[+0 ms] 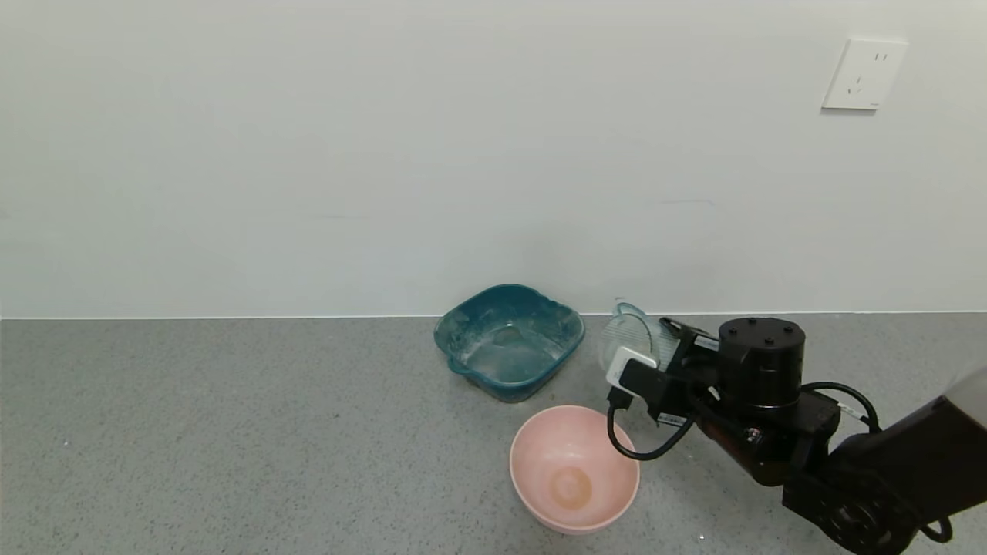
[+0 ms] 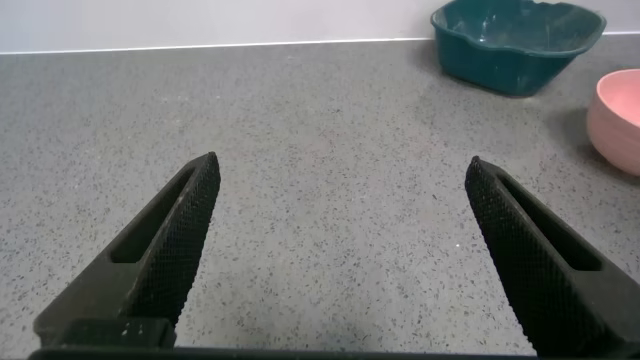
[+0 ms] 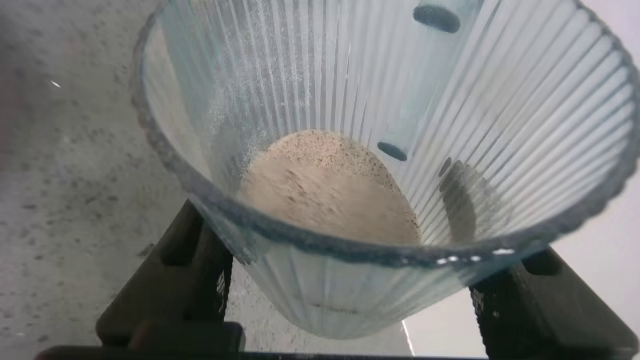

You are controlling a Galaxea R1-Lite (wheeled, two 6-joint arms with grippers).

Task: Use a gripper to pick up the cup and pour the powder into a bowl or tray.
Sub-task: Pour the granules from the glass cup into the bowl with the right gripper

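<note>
**Right gripper holds the cup of powder beside the pink bowl**

A grey speckled counter (image 1: 231,432) runs up to a plain pale wall (image 1: 385,154). A pink bowl (image 1: 574,469) sits on the counter and serves as the landmark here. It is round, smooth-sided and upright, with a small circular base showing faintly inside it.

Beyond the bowl, close to the wall, sits a dark teal tray (image 1: 509,340), squarish, with white dust on its inner floor. The tray and the bowl are near each other but do not touch.

The right gripper (image 1: 644,358) reaches in from the bowl's right side, its black arm trailing a looped black cable. Its fingers are clamped on the cup (image 1: 628,335), a clear, ribbed, bluish tumbler. The cup is off the counter, beyond the bowl's right rim and just right of the tray, tilted toward the tray.

Seen from the right wrist, the cup (image 3: 400,170) fills the view, with a pale grainy pile of powder (image 3: 330,185) lying at its bottom.

The left gripper (image 2: 340,250) hangs low over bare counter, well apart from the bowl (image 2: 618,118), its two black textured fingers (image 2: 185,225) spread wide with nothing between them. A white wall socket (image 1: 864,74) sits high on the wall, far above and right of the bowl.
</note>
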